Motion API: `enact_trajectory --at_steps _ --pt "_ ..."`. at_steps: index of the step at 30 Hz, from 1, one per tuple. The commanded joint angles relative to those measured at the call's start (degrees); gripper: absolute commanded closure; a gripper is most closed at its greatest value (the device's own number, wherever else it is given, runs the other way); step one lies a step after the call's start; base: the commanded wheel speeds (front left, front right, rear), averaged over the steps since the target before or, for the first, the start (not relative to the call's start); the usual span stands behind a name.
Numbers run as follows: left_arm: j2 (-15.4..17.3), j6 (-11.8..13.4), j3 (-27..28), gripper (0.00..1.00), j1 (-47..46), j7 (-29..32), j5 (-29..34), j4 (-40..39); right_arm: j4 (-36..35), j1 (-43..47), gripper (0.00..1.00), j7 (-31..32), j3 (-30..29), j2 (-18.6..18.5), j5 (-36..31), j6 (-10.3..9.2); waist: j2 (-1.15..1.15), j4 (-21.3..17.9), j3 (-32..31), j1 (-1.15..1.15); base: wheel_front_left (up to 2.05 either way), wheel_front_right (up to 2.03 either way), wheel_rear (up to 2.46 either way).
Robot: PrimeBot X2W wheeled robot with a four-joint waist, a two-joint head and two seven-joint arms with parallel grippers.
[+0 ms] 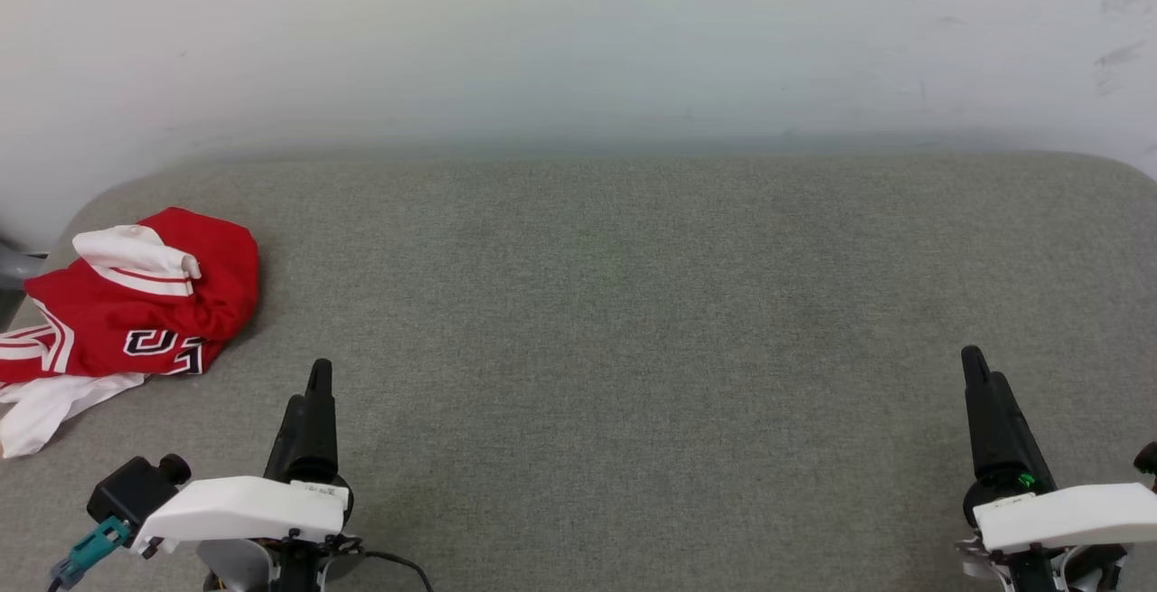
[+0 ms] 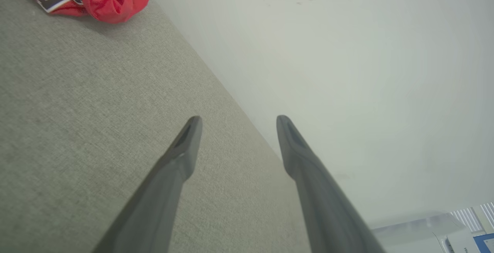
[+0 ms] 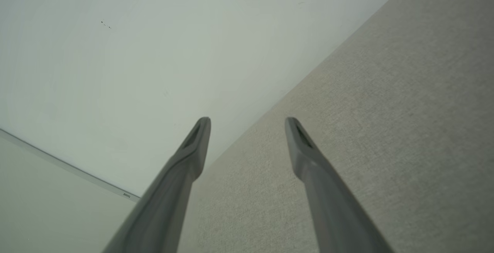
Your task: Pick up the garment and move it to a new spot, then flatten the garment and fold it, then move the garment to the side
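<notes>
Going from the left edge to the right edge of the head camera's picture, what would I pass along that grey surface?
red and white jersey shirt → left gripper, jaws open → right gripper, jaws open

I count one garment [image 1: 136, 303]: a red jersey-style shirt with white short sleeves and black, white-outlined lettering. I have two robot hands on my screens, the left hand [image 2: 238, 119] and the right hand [image 3: 247, 121]. Each carries two long dark grey fingers [image 2: 170, 175], which makes four fingers in all. There is one grey woven-fabric surface [image 1: 615, 321] with rounded corners, and one plain white wall [image 1: 578, 32] behind it.
</notes>
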Motion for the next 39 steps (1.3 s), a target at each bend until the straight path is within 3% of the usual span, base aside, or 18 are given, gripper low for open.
enact_trajectory --at_steps 1,14,39 --pt "0.1 0.5 -0.5 0.0 -0.2 -0.7 2.9 -1.3 -1.3 0.2 0.0 -0.8 0.3 0.0 -3.0 0.01 0.0 0.0 0.0 0.0 0.0 0.0 0.0" --pt "0.2 2.5 -2.1 0.0 0.6 -3.2 14.7 -2.7 -1.4 1.4 0.0 -3.4 0.8 0.0 -13.7 0.01 0.0 0.1 0.1 0.0 0.0 0.0 0.0" --pt "0.2 4.1 -4.7 0.0 2.0 -7.1 31.9 -4.2 -2.8 3.3 0.0 -7.3 1.2 0.0 -29.8 0.01 0.0 0.3 0.1 0.0 0.0 0.0 0.0"
